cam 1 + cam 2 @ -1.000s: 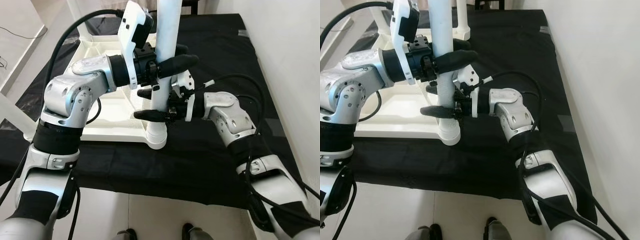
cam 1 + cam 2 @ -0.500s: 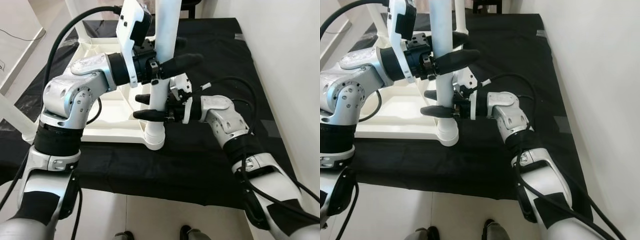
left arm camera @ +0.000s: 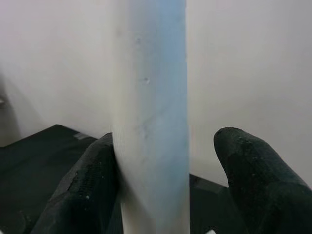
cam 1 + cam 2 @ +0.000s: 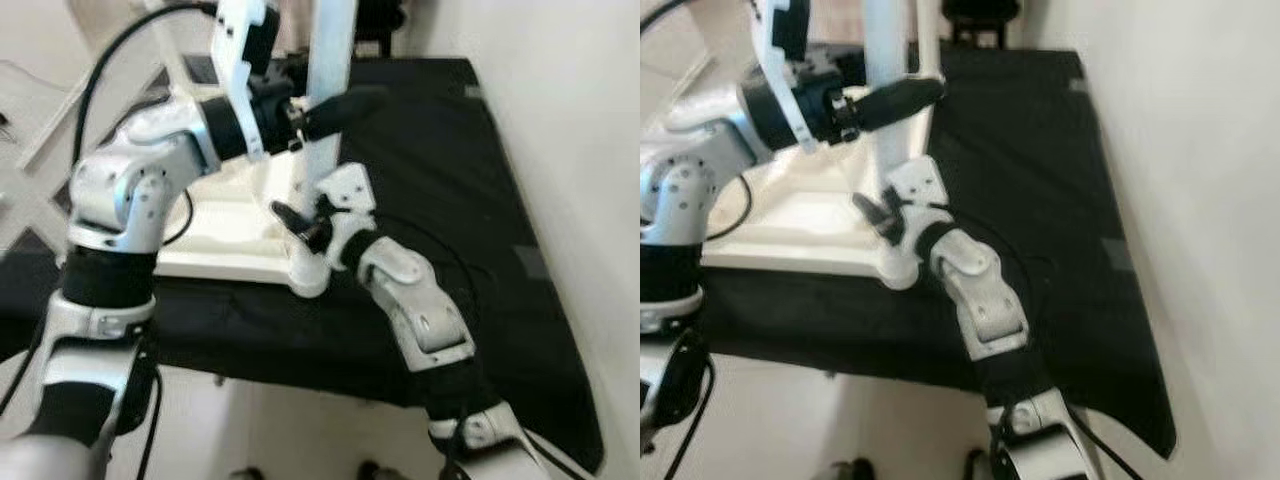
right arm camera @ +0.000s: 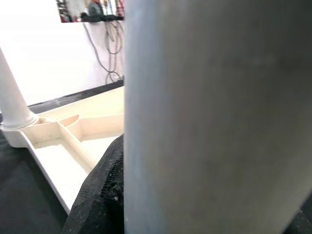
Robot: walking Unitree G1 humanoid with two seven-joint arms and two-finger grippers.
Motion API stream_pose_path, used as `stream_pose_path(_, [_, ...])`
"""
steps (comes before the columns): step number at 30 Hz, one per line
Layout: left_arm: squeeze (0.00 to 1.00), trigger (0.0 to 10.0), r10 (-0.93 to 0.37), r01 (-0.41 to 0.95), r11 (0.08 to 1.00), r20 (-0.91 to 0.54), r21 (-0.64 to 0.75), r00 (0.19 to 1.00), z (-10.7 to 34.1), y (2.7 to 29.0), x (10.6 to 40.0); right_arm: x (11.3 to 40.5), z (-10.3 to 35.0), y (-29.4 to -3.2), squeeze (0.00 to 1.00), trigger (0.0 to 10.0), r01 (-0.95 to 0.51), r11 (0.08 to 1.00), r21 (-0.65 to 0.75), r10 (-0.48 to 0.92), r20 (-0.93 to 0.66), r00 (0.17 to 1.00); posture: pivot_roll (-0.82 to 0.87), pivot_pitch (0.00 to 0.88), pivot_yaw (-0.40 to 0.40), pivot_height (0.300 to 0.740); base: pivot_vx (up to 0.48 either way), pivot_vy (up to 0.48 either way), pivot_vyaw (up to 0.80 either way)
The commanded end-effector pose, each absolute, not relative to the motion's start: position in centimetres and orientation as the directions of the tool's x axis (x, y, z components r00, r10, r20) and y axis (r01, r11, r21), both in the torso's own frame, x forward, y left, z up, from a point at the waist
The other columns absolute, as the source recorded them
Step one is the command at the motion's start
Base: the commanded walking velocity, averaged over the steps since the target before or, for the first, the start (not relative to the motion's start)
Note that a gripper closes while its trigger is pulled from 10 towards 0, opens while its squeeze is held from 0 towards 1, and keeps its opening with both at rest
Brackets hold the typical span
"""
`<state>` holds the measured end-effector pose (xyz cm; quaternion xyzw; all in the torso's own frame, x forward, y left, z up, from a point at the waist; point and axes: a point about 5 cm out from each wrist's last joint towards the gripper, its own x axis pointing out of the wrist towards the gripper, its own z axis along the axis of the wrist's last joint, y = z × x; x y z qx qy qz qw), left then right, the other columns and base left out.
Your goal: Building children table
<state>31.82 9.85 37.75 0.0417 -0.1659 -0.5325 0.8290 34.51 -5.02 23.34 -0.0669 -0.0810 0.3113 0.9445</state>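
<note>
The white table leg (image 4: pixel 328 60) stands upright in the upturned table's (image 4: pixel 225 235) 5 o'clock corner. The left hand (image 4: pixel 322 108) straddles it, fingers spread. The right hand (image 4: pixel 300 225) apparently grips its base; blurred, so I cannot tell. Uneven twisting could tilt the leg.

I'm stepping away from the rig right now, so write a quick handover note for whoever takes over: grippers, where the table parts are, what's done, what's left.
Left gripper: open around the upright white leg, high up; one finger touches it, the other stands off.
Right gripper: low on the same leg near its base; finger state unclear.
White tabletop: lies upside down on the black cloth.
Done: this leg stands in the near corner; another leg stands at a far corner.
Left: whether this leg is fully seated can't be told; check it before letting go, then fit any remaining legs.
</note>
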Motion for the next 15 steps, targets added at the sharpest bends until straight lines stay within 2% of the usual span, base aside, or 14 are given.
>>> stream_pose_path(1, [0.0,10.0,-0.911,0.873,0.4,0.226,0.278,0.345,38.3,9.6,31.4,35.8,21.7,-6.8,0.0,0.0,-0.449,0.835,-0.319,0.475,0.005,0.88,0.0,0.181,-0.024,0.74,0.0,0.0,0.0])
stream_pose_path(2, [0.0,10.0,-0.911,0.873,0.4,0.226,0.278,0.345,38.3,9.6,31.4,35.8,21.7,-6.8,0.0,0.0,-0.449,0.835,-0.319,0.475,0.005,0.88,0.0,0.181,-0.024,0.74,0.0,0.0,0.0])
stream_pose_path(3, [0.0,5.0,-0.91,0.874,0.402,0.227,0.273,0.348,38.3,9.6,31.5,36.2,22.0,-6.8,0.0,0.0,-0.441,0.838,-0.322,0.47,0.015,0.882,0.0,0.177,-0.026,0.74,0.0,0.0,0.0])
stream_pose_path(5, [0.0,5.0,-0.909,0.874,0.404,0.229,0.27,0.349,38.3,9.6,31.5,36.4,22.1,-6.8,0.0,0.0,-0.438,0.839,-0.323,0.469,0.02,0.883,0.0,0.177,-0.026,0.74,0.0,0.0,0.0])
stream_pose_path(6, [0.0,0.0,-0.909,0.876,0.403,0.229,0.266,0.349,38.3,9.6,31.5,36.4,22.5,-6.8,0.0,0.0,-0.432,0.844,-0.319,0.462,0.023,0.887,0.0,0.177,-0.026,0.74,0.0,0.0,0.0])
stream_pose_path(9, [0.0,0.0,-0.909,0.878,0.402,0.227,0.261,0.349,38.2,9.7,31.5,36.1,22.9,-6.4,0.0,0.0,-0.445,0.837,-0.318,0.472,0.009,0.881,0.0,0.176,-0.023,0.74,0.0,0.0,0.0])
stream_pose_path(10, [0.0,0.0,-0.909,0.878,0.403,0.224,0.258,0.352,38.2,9.7,31.6,36.0,23.2,-6.3,0.0,10.0,-0.449,0.835,-0.318,0.476,0.01,0.879,0.0,0.175,-0.023,0.74,0.0,0.0,0.0])
stream_pose_path(15, [0.0,0.0,-0.908,0.878,0.406,0.22,0.252,0.357,38.0,9.7,31.6,36.0,24.0,-6.4,0.0,10.0,-0.435,0.844,-0.315,0.465,0.025,0.885,0.0,0.177,-0.022,0.74,0.0,0.0,0.0])
